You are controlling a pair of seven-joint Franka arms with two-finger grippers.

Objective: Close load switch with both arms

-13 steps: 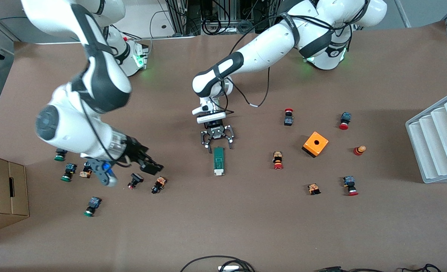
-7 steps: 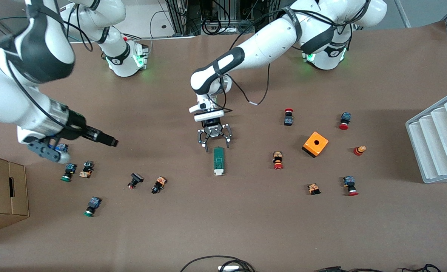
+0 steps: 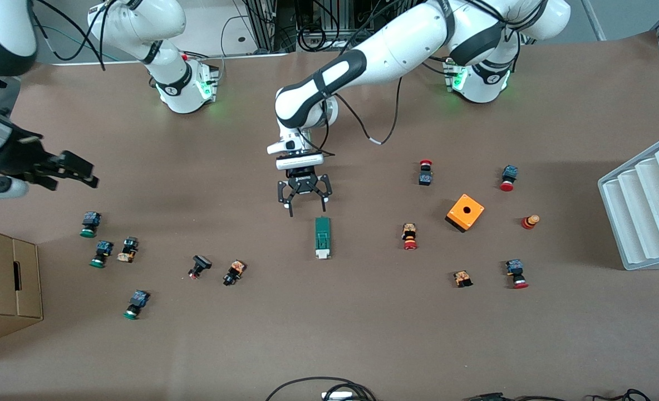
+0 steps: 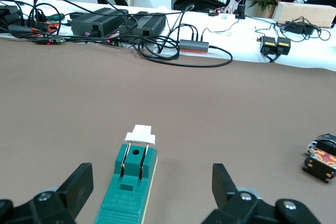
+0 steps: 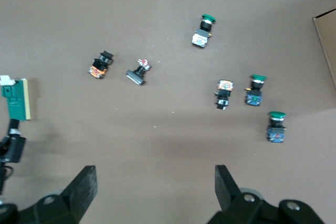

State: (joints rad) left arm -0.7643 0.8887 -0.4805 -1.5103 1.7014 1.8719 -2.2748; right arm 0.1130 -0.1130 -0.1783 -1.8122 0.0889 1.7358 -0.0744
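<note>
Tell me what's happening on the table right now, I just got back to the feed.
Nothing is held. The load switch lies flat mid-table, its white lever end nearer the front camera. The left gripper hangs open by the switch's dark-green end, just farther from the front camera and not touching it. The right gripper, also open, is up over the right arm's end of the table, above the scattered green-capped push-buttons. The orange box sits untouched.

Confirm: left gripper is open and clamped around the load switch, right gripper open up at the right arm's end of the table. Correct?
Not quite. The left gripper is open but not around the load switch; it is clear of the switch's green end, not touching, as the front view shows. The rest holds: the right gripper is open at the right arm's end of the table.
</note>
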